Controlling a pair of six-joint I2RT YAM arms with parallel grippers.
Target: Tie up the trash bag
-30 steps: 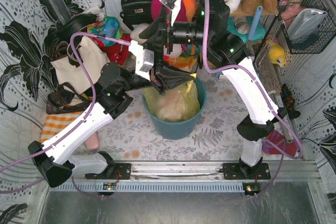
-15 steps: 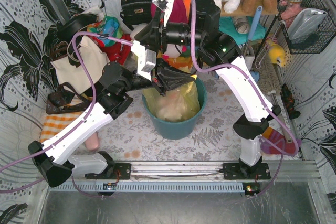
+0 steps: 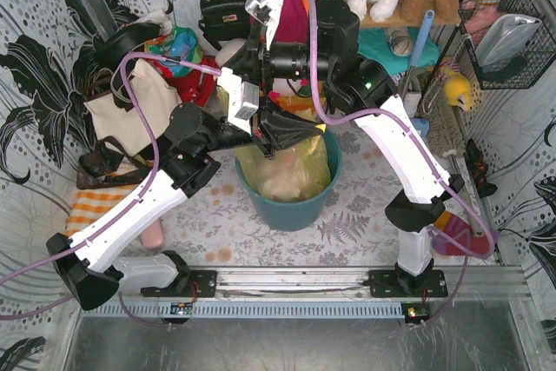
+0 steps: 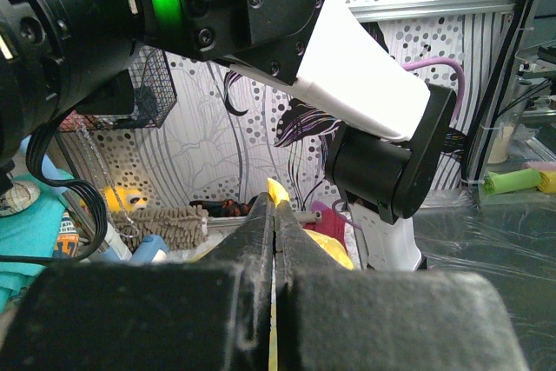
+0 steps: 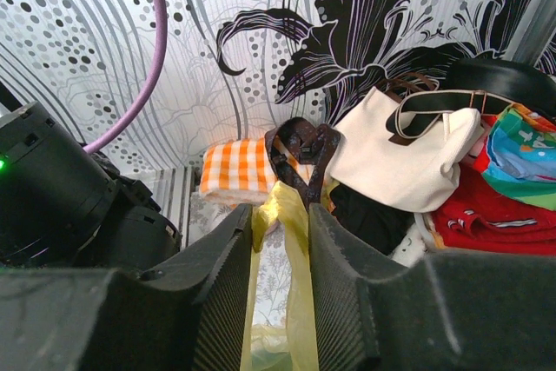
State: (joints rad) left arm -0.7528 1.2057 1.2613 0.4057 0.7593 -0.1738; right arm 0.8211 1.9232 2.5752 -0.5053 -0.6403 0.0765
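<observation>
Messy table point(image 3: 365, 215), bin point(image 3: 291, 212) mid-table: left gripper point(image 4: 274, 208) pinches the trash bag point(image 3: 300, 165), right gripper point(image 5: 280, 215) straddles it, clamp unclear. I'd hold tension even.

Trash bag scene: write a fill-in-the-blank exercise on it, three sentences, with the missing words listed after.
1. The trash bag stands inside the round teal ____.
2. In the left wrist view, the left pincer is ____ on a thin yellow edge of the bag.
3. In the right wrist view, a yellow strip of the bag runs ____ the fingers of the right pincer.

Missing words: bin; shut; between.
</observation>
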